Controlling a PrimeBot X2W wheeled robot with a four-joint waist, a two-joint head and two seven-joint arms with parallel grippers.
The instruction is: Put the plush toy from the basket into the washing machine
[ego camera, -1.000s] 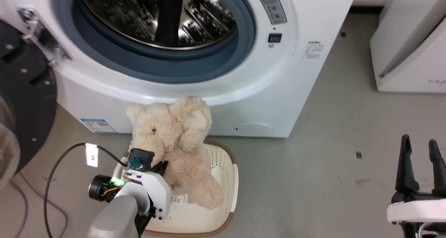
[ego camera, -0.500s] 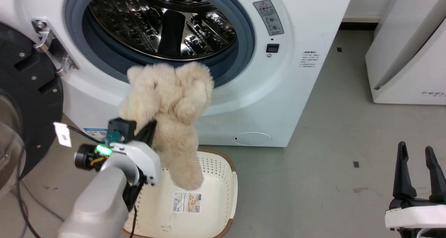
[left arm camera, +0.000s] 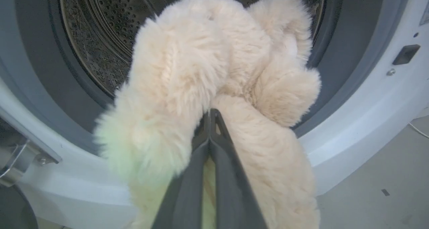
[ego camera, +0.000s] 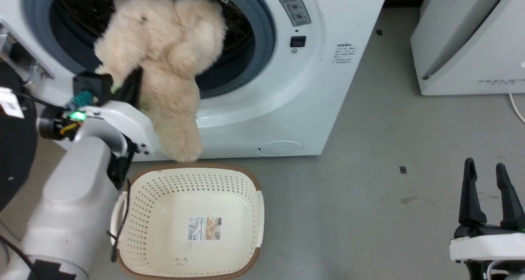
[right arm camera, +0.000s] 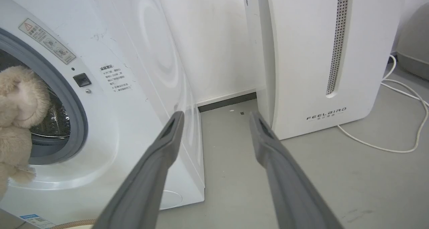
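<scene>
Holding: left fingers pinched shut on toy, hanging legs-down.
Toy: head at washer mouth, drum straight beyond fingers, clear of basket.
Other arm: right fingers apart, empty.

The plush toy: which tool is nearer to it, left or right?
Left. The left tool is shut on the plush toy at the washing machine's opening; the right tool is open, far to the right.
</scene>
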